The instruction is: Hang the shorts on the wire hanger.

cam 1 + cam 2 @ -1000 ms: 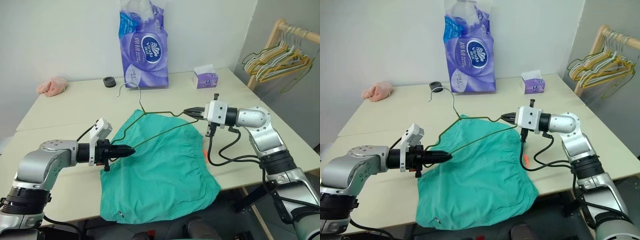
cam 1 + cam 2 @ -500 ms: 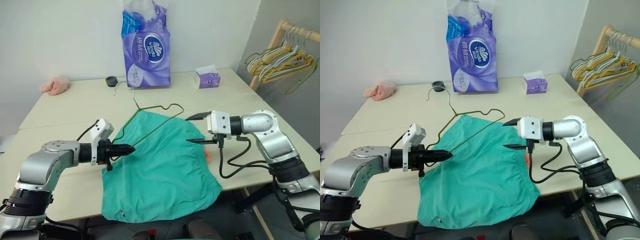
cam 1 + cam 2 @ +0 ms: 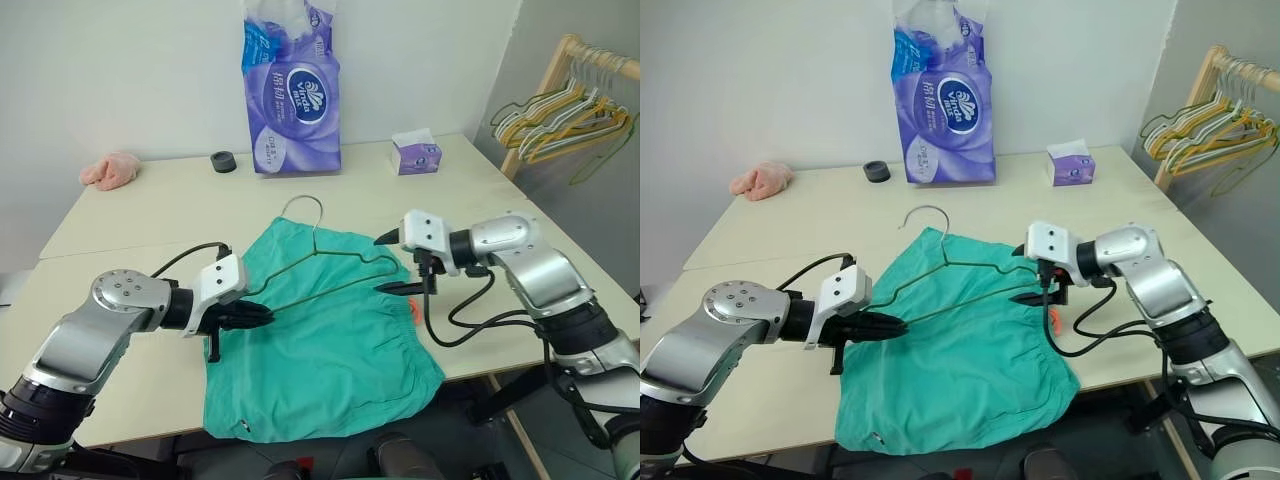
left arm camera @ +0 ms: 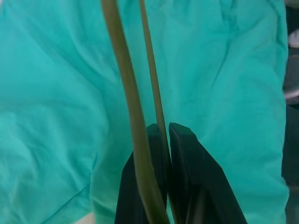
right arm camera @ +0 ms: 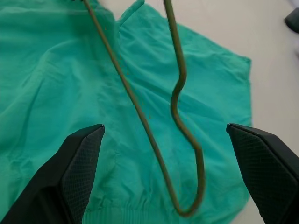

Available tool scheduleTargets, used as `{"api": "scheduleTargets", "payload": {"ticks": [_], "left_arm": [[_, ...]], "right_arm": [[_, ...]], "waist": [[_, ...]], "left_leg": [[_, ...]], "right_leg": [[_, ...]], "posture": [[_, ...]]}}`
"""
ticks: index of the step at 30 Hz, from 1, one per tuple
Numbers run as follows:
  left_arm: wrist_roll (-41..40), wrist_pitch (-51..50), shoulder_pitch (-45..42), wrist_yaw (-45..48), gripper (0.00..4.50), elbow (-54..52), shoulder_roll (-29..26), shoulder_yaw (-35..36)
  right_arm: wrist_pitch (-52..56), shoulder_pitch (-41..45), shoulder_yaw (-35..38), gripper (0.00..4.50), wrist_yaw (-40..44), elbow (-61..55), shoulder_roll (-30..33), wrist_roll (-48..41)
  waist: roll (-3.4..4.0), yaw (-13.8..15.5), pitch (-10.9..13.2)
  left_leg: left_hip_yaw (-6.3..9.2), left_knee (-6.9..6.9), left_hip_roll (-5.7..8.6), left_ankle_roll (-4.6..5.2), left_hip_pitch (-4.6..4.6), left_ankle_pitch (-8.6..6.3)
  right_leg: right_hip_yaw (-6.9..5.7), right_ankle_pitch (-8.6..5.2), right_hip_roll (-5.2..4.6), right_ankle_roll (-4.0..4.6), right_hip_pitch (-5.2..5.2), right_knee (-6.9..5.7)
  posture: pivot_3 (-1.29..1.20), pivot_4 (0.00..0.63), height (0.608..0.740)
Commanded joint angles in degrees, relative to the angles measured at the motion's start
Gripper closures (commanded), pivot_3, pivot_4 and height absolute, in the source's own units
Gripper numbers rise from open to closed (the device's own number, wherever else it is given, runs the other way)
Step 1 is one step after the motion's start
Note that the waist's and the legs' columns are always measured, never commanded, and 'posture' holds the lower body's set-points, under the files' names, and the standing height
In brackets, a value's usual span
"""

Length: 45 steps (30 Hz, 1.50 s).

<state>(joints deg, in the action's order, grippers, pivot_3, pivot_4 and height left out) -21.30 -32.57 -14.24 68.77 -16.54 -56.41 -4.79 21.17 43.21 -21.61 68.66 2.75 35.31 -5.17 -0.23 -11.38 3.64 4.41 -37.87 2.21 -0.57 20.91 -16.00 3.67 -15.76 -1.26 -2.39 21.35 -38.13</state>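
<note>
The teal-green shorts (image 3: 320,345) lie spread on the table's near half, part of them hanging over the front edge. The thin olive wire hanger (image 3: 335,258) is held slanted above their upper part, its hook (image 3: 302,204) by the shorts' far edge. My left gripper (image 3: 258,312) is shut on the hanger's left corner; the left wrist view shows the wire (image 4: 155,93) pinched between the black fingers (image 4: 187,163). My right gripper (image 3: 390,264) stands open around the hanger's right corner (image 5: 189,154) without touching it.
A tall purple tissue pack (image 3: 290,90), a black roll (image 3: 222,161), a small tissue box (image 3: 413,157) and a pink fluffy cloth (image 3: 110,168) stand along the table's far side. A wooden rack with several hangers (image 3: 560,110) is at the right.
My right gripper has opened, let go of the hanger's right corner and sunk a little. The hanger is still held above the shorts with its hook swung nearer. The left wrist has rolled, still gripping.
</note>
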Motion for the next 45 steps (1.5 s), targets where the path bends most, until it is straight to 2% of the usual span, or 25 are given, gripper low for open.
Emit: {"api": "scheduleTargets", "payload": {"ticks": [1,4,7,15,18,27,34,36,40,45], "left_arm": [[-0.24,1.06,-0.54,1.18,4.5,-1.84,-1.25,0.94],[0.46,2.1,-0.19,1.5,4.5,-1.35,-1.28,0.78],[0.8,2.56,-0.22,1.68,4.5,-1.1,-1.22,0.67],[1.29,3.51,1.11,2.36,4.5,-1.9,-1.34,0.74],[1.29,3.88,1.24,2.5,4.5,-1.89,-1.19,0.82],[0.94,5.07,1.52,1.7,4.5,-0.44,0.28,1.71],[1.56,8.2,-0.91,-3.46,2.49,5.43,4.84,4.83],[-2.21,4.49,-3.06,-7.72,1.89,8.12,7.95,9.53],[-8.17,-2.7,-3.0,-10.59,1.89,8.65,8.82,16.68],[-9.16,-3.71,-1.87,-14.39,1.89,10.43,8.93,22.11]], "right_arm": [[-2.06,3.86,-1.37,0.04,1.33,3.88,-1.61,1.87],[-1.55,5.4,-3.9,0.04,6.0,6.11,-1.4,2.45],[0.01,5.84,-5.31,0.64,10.18,5.84,-0.61,2.12],[2.19,5.53,-6.26,3.54,11.39,5.65,-0.65,3.71],[2.04,5.11,-6.99,4.48,11.63,5.64,-0.47,4.95],[1.3,3.7,-7.42,4.48,12.42,4.86,0.26,6.05],[3.21,2.89,-5.28,4.5,12.27,3.49,0.82,4.48],[5.04,2.34,-3.93,4.5,12.12,2.84,1.25,3.38],[8.81,0.48,-1.67,4.5,11.55,1.14,2.36,1.43],[14.4,-1.63,1.23,4.5,10.47,-0.94,3.99,-1.4]], "waist": [[0.0,-0.09,0.0],[0.0,-0.22,0.0],[0.0,-0.18,0.0],[0.0,-0.31,0.0],[0.0,-0.29,0.0],[0.0,-0.25,0.0],[-0.02,-0.03,0.0],[-0.01,0.04,0.0],[-0.06,-0.13,-0.01],[-0.06,-0.23,0.0]], "left_leg": [[0.0,0.0,0.0,0.0,0.0,0.0],[0.01,0.0,0.0,0.0,0.0,0.0],[0.03,-0.01,0.0,0.0,0.01,0.0],[0.03,-0.01,-0.01,0.0,0.0,0.0],[0.04,0.0,-0.01,0.0,0.01,0.0],[0.04,-0.01,-0.01,0.0,0.01,0.0],[0.05,-0.04,-0.01,0.0,0.01,0.0],[0.06,-0.03,-0.01,0.0,0.01,0.0],[0.13,-0.04,-0.01,-0.01,0.02,0.0],[0.13,-0.02,-0.01,-0.02,0.02,-0.01]], "right_leg": [[0.0,0.0,0.0,0.0,0.01,-0.01],[-0.01,0.01,0.0,0.01,0.01,-0.01],[-0.04,0.01,0.0,0.01,0.0,0.01],[-0.04,0.0,0.0,0.0,0.01,-0.02],[-0.05,0.0,0.0,0.0,0.02,-0.02],[-0.05,0.0,0.0,0.0,0.01,-0.01],[-0.07,0.0,0.0,0.0,0.01,-0.02],[-0.07,0.01,0.0,0.0,0.01,-0.01],[-0.12,0.01,-0.01,-0.01,0.01,-0.03],[-0.12,0.01,-0.01,-0.01,0.02,-0.03]], "posture": [[-0.23,0.026,0.74],[-0.23,0.022,0.74],[-0.23,0.022,0.74],[-0.23,0.021,0.74],[-0.23,0.021,0.74],[-0.22,0.021,0.74],[-0.23,0.024,0.74],[-0.23,0.026,0.74],[-0.23,0.028,0.74],[-0.23,0.029,0.74]]}}
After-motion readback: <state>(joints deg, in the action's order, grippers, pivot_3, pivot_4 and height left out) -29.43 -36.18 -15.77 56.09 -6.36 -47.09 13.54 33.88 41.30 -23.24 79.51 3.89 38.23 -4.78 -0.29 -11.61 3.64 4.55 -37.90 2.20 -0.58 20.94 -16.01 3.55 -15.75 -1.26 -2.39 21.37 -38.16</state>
